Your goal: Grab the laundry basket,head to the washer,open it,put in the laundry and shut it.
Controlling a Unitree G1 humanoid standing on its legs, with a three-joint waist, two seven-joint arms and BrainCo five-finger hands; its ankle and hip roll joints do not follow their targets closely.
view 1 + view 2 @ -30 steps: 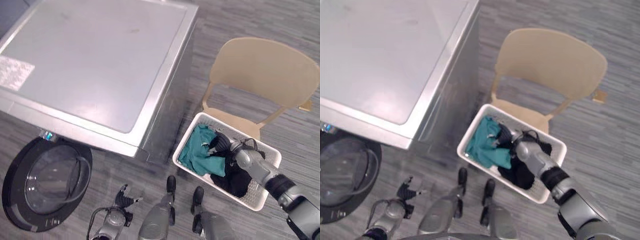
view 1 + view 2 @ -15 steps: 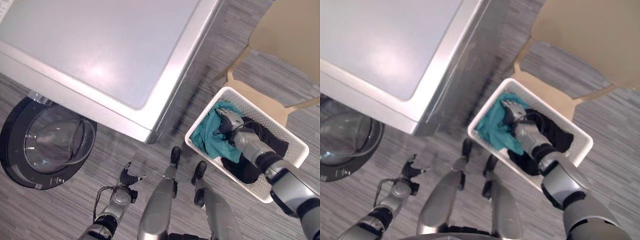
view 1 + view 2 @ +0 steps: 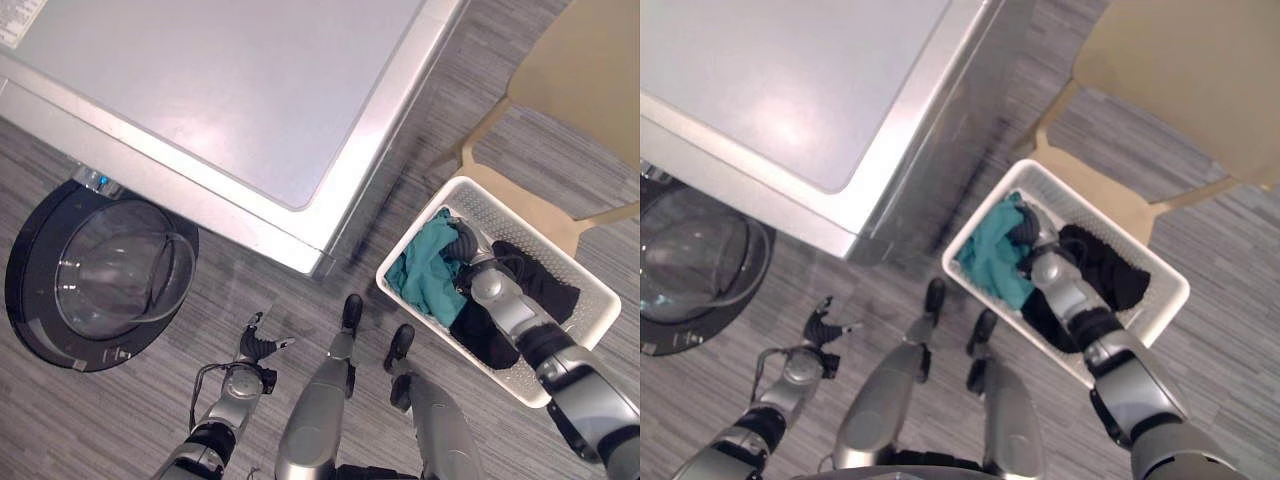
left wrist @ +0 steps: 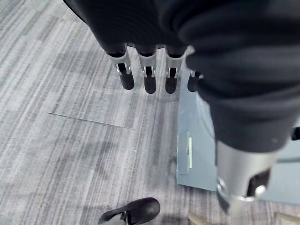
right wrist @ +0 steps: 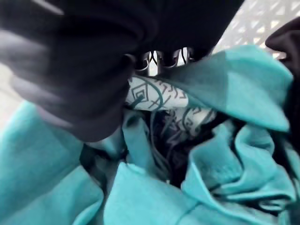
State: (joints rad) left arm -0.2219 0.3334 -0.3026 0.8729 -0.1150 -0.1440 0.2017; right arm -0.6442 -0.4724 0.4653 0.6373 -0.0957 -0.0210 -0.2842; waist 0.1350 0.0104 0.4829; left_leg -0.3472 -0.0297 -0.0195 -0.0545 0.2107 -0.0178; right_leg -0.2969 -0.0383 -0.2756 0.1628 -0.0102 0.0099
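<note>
The right hand is reaching into the white perforated plastic laundry basket on the beige chair's seat, its fingers buried among the teal garment; whether they are gripping cannot be told. The black clothing is lying at the basket's far side. The left hand is hanging with fingers relaxed, empty. The silver washer's round dark glass door is standing open. A shallow pinch risks dropping cloth, or snagging the rim and tipping the basket on the beige wooden chair.
</note>
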